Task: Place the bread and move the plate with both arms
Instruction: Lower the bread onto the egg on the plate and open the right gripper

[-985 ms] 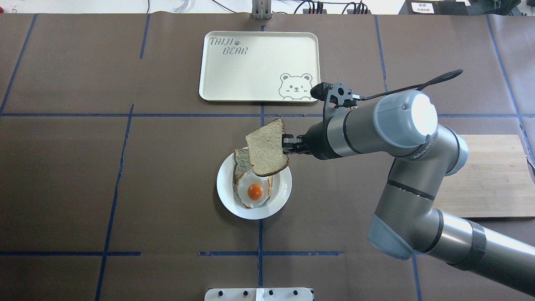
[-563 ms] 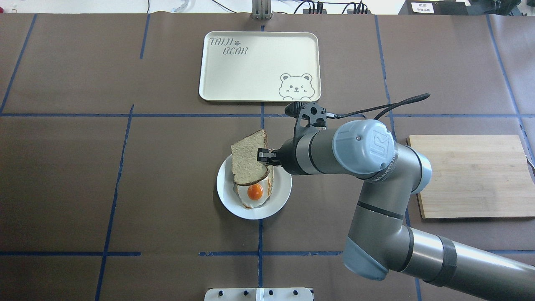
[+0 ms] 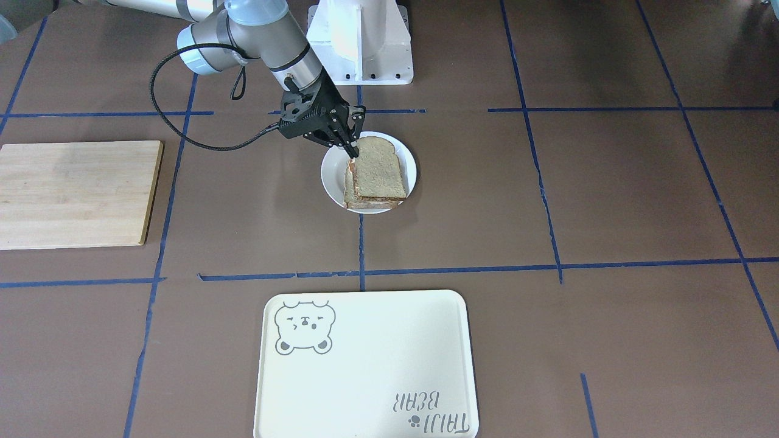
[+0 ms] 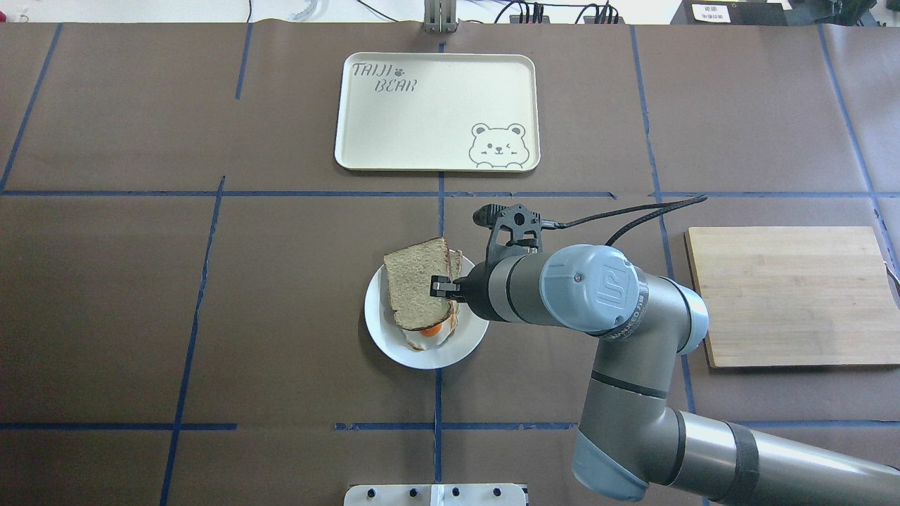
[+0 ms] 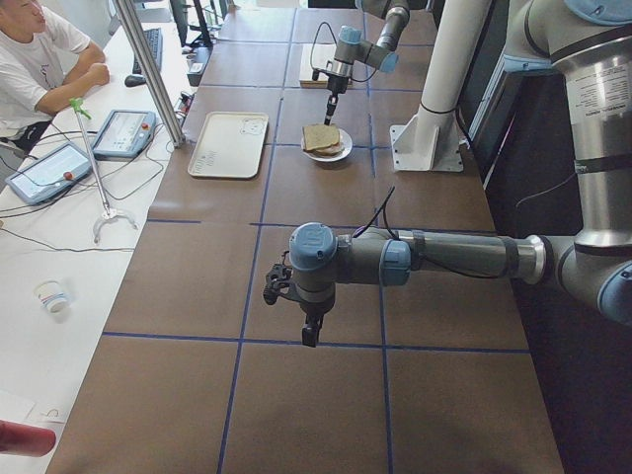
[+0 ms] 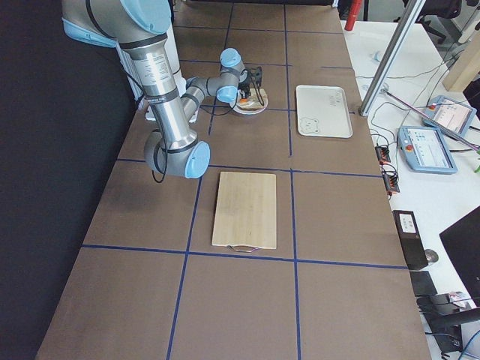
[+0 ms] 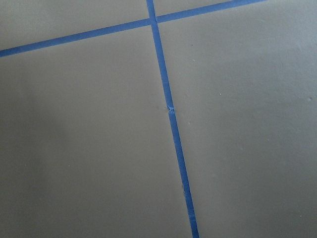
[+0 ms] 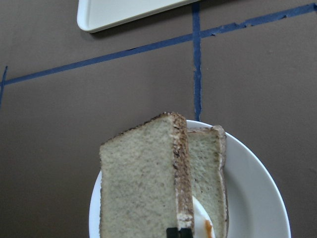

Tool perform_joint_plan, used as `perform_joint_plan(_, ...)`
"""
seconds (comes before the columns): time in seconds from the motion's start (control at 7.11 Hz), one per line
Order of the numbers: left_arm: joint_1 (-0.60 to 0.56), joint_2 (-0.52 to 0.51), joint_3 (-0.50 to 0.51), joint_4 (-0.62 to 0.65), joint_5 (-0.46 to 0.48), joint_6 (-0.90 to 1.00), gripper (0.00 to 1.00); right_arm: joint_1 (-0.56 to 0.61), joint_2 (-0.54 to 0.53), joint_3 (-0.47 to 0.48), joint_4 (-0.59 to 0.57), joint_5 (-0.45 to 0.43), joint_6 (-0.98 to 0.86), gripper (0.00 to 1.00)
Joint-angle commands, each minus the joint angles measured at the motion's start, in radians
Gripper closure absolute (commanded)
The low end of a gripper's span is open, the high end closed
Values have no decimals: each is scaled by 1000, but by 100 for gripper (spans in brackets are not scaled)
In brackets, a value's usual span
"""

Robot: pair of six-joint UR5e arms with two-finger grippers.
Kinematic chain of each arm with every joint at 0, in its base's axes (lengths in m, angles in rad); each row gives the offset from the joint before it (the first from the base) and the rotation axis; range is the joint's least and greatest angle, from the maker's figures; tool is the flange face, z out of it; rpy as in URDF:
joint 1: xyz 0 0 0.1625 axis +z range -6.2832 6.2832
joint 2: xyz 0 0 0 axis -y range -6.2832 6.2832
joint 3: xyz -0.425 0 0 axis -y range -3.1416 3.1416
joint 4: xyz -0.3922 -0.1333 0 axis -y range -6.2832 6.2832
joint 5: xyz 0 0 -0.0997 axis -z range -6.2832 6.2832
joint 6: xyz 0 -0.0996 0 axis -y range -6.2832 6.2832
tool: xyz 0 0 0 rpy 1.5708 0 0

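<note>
The bread [image 4: 415, 281] is a greyish slice with a dark crust, held tilted over the white plate [image 4: 380, 325]. It covers most of the tan slice with the fried egg [image 4: 430, 333]. My right gripper [image 4: 443, 287] is shut on the bread's right edge. In the front-facing view the bread [image 3: 378, 170] lies low over the plate [image 3: 331, 176], with the right gripper [image 3: 352, 149] at its edge. The right wrist view shows the bread [image 8: 141, 178] beside the lower slice [image 8: 208, 163]. My left gripper [image 5: 311, 331] hangs over bare table far from the plate; I cannot tell whether it is open or shut.
A cream tray with a bear drawing [image 4: 436, 112] lies beyond the plate. A wooden cutting board [image 4: 787, 295] lies to the right. The white pedestal base [image 3: 359, 42] stands near the plate. A person [image 5: 39, 49] sits at the table's far side.
My right gripper has moved left and down with the bread. The bread now sits lower over the egg slice and hides most of the egg.
</note>
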Motion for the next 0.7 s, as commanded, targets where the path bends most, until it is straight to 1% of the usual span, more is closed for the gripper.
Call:
perform_joint_plan(0.0, 0, 0, 1, 0, 0, 0, 0, -17, -18, -3, -3, -15, 44, 96)
perform_joint_plan(0.14, 0, 0, 1, 0, 0, 0, 0, -36, -18, -2, -3, -54, 73, 95)
perform_joint_plan(0.28, 0, 0, 1, 0, 0, 0, 0, -42, -18, -3, -5, -60, 79, 84)
perform_joint_plan(0.42, 0, 0, 1, 0, 0, 0, 0, -43, -18, -2, -9, -62, 80, 40)
perform_joint_plan(0.56, 0, 0, 0, -1, 0, -2, 0, -42, -16, 4, -12, -62, 78, 0)
